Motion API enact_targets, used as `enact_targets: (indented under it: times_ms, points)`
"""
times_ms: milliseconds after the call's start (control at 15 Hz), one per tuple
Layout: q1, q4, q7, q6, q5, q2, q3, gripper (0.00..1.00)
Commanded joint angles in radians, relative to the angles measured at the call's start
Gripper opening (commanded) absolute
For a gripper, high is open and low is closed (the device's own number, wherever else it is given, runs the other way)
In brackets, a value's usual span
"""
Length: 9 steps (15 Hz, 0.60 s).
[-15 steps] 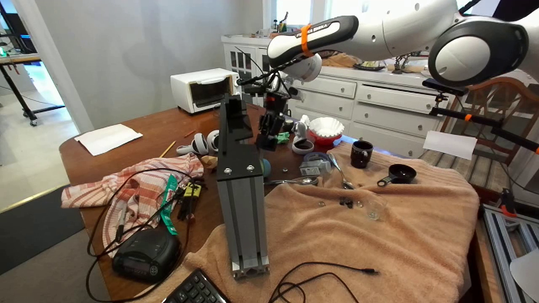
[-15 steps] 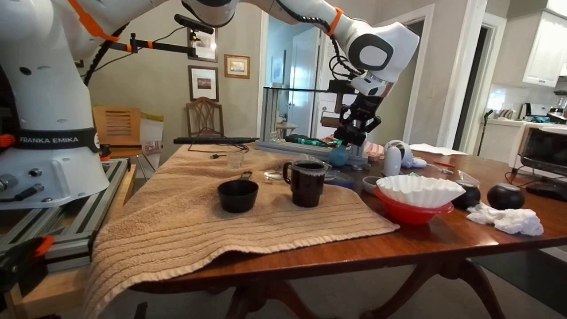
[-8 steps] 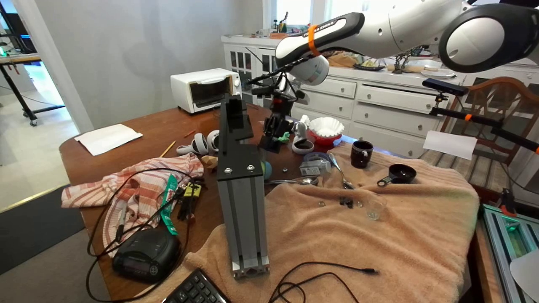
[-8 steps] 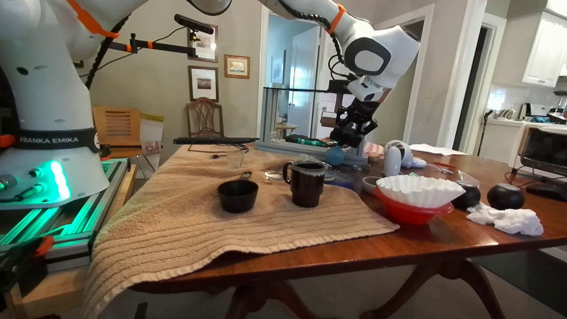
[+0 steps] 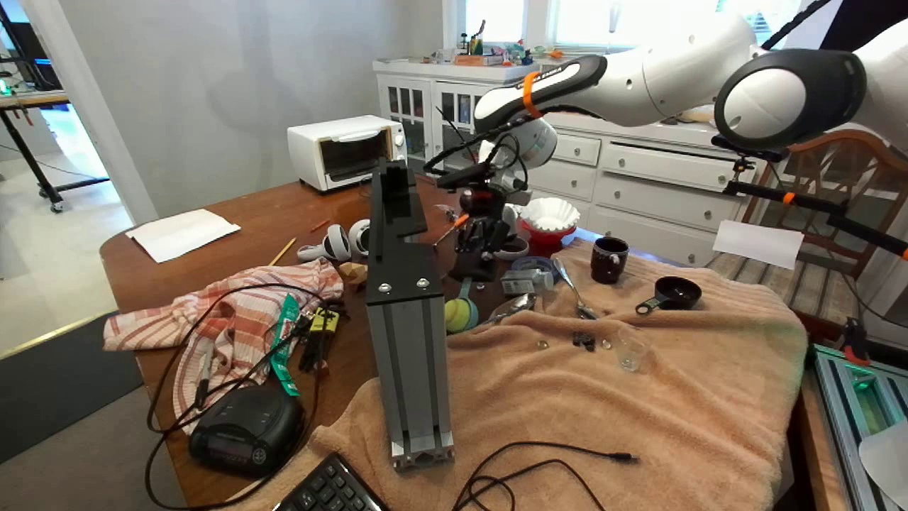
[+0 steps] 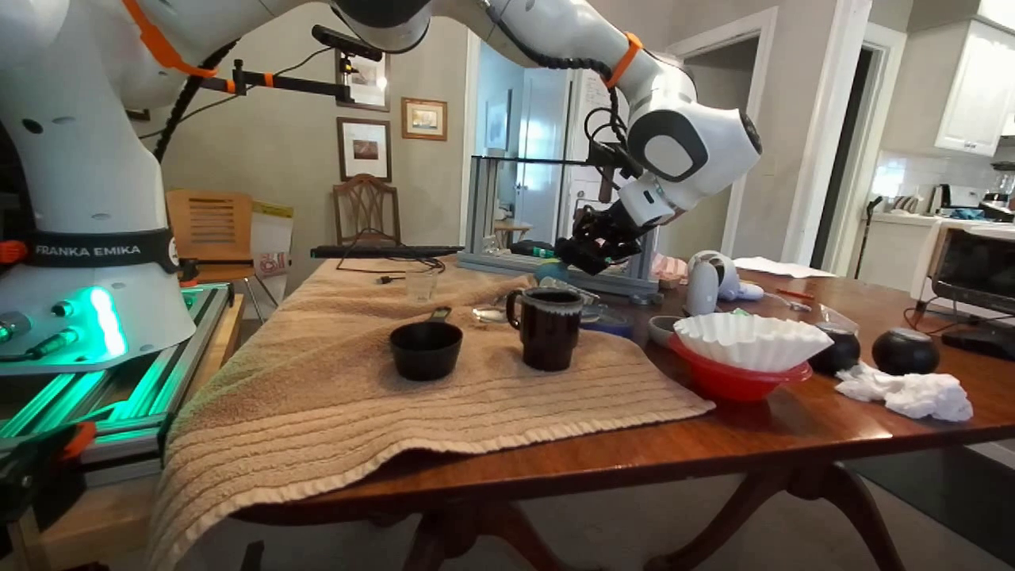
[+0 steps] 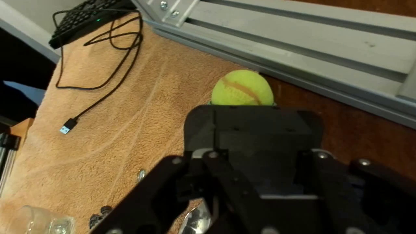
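In an exterior view, your gripper (image 5: 474, 268) is low, just beside the metal frame (image 5: 407, 319). A teal handle (image 5: 465, 289) runs from the tennis ball (image 5: 457, 316) up to the tips; fingers look clamped on that handle, tho the contact itself is hidden. My read of the step: holding handle + ball near tabletop level; can't tell if it's lifted clear. Spoon (image 5: 512, 307) is just beside the ball, plastic tub (image 5: 528, 282) near, mug (image 5: 608, 260) & measuring cup (image 5: 675, 293) farther off on the towel (image 5: 603, 419).

In an exterior view, you're tilted over, w/ a blue-green round part (image 6: 549, 273) half hidden behind the gripper.

Wrist view: black fingers (image 7: 260, 130) about half open; ball shows just past the tips, close to the frame's rail (image 7: 292, 53), can't tell if touching. USB cable (image 7: 130, 63) well apart. Next move prob. calls for easing away from the rail w/o snagging the spoon.
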Motion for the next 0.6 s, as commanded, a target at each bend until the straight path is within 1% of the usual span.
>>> enact_targets:
  times_ms: [0, 67, 333, 533]
  points:
    - [-0.009, 0.207, -0.091, -0.18, -0.003, 0.169, 0.01, 0.22]
    - [-0.024, 0.257, -0.108, -0.223, -0.016, 0.206, 0.04, 0.22]
    - [-0.034, 0.417, -0.159, -0.357, -0.01, 0.32, 0.086, 0.22]
    - [-0.035, 0.492, -0.175, -0.446, -0.014, 0.37, 0.108, 0.22]
